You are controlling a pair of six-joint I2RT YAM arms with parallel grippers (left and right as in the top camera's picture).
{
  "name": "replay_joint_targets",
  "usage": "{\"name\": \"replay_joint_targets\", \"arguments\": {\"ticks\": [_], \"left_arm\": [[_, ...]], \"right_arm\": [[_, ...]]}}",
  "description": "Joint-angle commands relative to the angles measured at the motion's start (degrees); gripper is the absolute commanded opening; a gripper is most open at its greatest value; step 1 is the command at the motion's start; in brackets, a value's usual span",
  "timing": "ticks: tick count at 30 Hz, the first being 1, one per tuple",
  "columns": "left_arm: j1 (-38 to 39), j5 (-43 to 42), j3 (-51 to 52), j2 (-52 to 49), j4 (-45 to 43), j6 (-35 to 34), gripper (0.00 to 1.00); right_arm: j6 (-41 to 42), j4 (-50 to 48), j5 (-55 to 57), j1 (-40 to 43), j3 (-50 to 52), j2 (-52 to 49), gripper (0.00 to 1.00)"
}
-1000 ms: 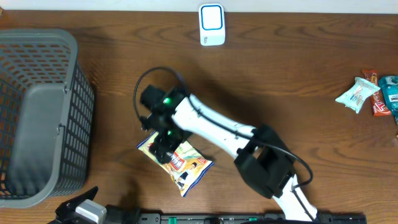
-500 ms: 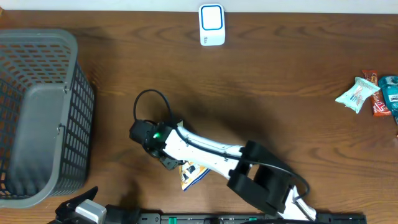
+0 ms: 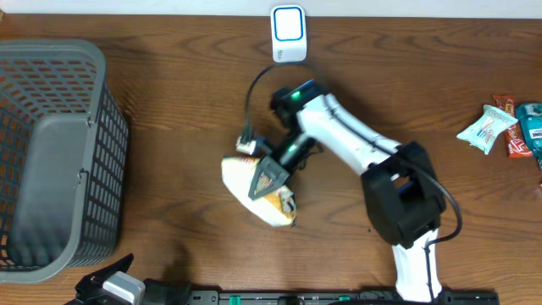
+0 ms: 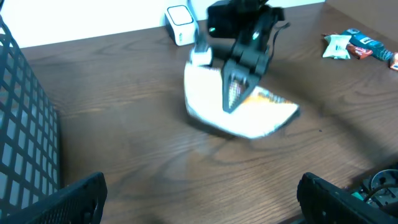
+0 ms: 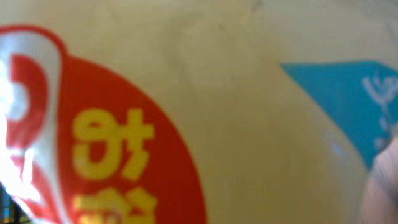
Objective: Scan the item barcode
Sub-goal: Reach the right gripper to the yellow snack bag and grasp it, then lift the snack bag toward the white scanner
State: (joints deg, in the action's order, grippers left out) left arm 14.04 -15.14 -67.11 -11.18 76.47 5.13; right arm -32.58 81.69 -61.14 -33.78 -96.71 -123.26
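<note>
Snack bag (image 3: 238, 173) pinched in right gripper (image 3: 259, 185) (fills wrist view).

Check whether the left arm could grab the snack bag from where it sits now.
Probably yes. The left gripper is open and faces the snack bag with only table between them. The right gripper is shut on the middle of it, though, so only its edges look free to pinch.

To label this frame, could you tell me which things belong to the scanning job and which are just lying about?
Job: snack bag, right gripper shut on it, white scanner.
Lying about: mesh basket, wrapped snacks at the right edge.
</note>
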Motion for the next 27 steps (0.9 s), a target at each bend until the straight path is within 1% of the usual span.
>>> {"name": "replay_joint_targets", "arguments": {"ticks": [1, 2, 5, 6, 7, 8, 10, 12, 13, 16, 17, 18, 19, 20, 21, 22, 23, 25, 26, 27], "left_arm": [[0.0, -0.7, -0.2, 0.2, -0.2, 0.2, 0.98], [0.0, -0.7, -0.2, 0.2, -0.2, 0.2, 0.98], [0.0, -0.7, -0.2, 0.2, -0.2, 0.2, 0.98], [0.0, -0.7, -0.2, 0.2, -0.2, 0.2, 0.98], [0.0, -0.7, -0.2, 0.2, -0.2, 0.2, 0.98], [0.0, -0.7, -0.2, 0.2, -0.2, 0.2, 0.98], [0.0, -0.7, -0.2, 0.2, -0.2, 0.2, 0.98], [0.0, -0.7, -0.2, 0.2, -0.2, 0.2, 0.98], [0.0, -0.7, -0.2, 0.2, -0.2, 0.2, 0.98], [0.0, -0.7, -0.2, 0.2, -0.2, 0.2, 0.98], [0.0, -0.7, -0.2, 0.2, -0.2, 0.2, 0.98], [0.0, -0.7, -0.2, 0.2, -0.2, 0.2, 0.98], [0.0, -0.7, -0.2, 0.2, -0.2, 0.2, 0.98], [0.0, -0.7, -0.2, 0.2, -0.2, 0.2, 0.98], [0.0, -0.7, -0.2, 0.2, -0.2, 0.2, 0.98], [0.0, -0.7, -0.2, 0.2, -0.2, 0.2, 0.98], [0.0, -0.7, -0.2, 0.2, -0.2, 0.2, 0.98], [0.0, -0.7, -0.2, 0.2, -0.2, 0.2, 0.98], [0.0, -0.7, -0.2, 0.2, -0.2, 0.2, 0.98], [0.0, -0.7, -0.2, 0.2, -0.2, 0.2, 0.98]], "right_arm": [[-14.0, 1.1, -21.5, 2.7, -0.3, 2.5, 0.01], [-14.0, 1.1, -22.0, 3.1, -0.3, 2.5, 0.01], [-15.6, 0.7, -18.5, 3.2, -0.3, 2.5, 0.09], [-16.4, 0.2, -13.8, 2.8, -0.3, 2.5, 0.09], [-16.3, 0.0, -9.4, 2.5, -0.3, 2.5, 0.04], [-16.1, 0.0, -4.8, 2.1, -0.3, 2.5, 0.01], [-13.3, -0.6, 5.7, 1.3, 0.1, 2.5, 0.02], [-6.0, -3.4, 16.3, 0.7, 0.4, 2.5, 0.02], [-0.7, -5.2, 22.1, 0.6, 0.4, 2.5, 0.02], [22.2, -12.3, 45.8, 0.8, 0.4, 2.5, 0.01], [30.0, -14.0, 54.1, 0.9, 0.4, 2.5, 0.10], [34.1, -14.8, 58.2, 1.0, 0.4, 2.5, 0.23], [36.7, -15.5, 60.9, 1.0, 0.4, 2.5, 0.45], [38.0, -16.0, 61.8, 1.0, 0.3, 2.5, 0.59], [37.9, -16.2, 61.6, 1.0, 0.2, 2.6, 0.64], [37.9, -16.2, 61.1, 1.0, -0.2, 2.7, 0.64], [37.9, -15.8, 60.7, 1.0, -1.0, 2.9, 0.61], [37.9, -14.1, 59.8, 0.9, -3.2, 3.5, 0.41], [37.9, -13.1, 59.4, 0.8, -4.5, 3.8, 0.27], [38.0, -12.3, 58.9, 0.6, -6.1, 4.2, 0.15]]}}
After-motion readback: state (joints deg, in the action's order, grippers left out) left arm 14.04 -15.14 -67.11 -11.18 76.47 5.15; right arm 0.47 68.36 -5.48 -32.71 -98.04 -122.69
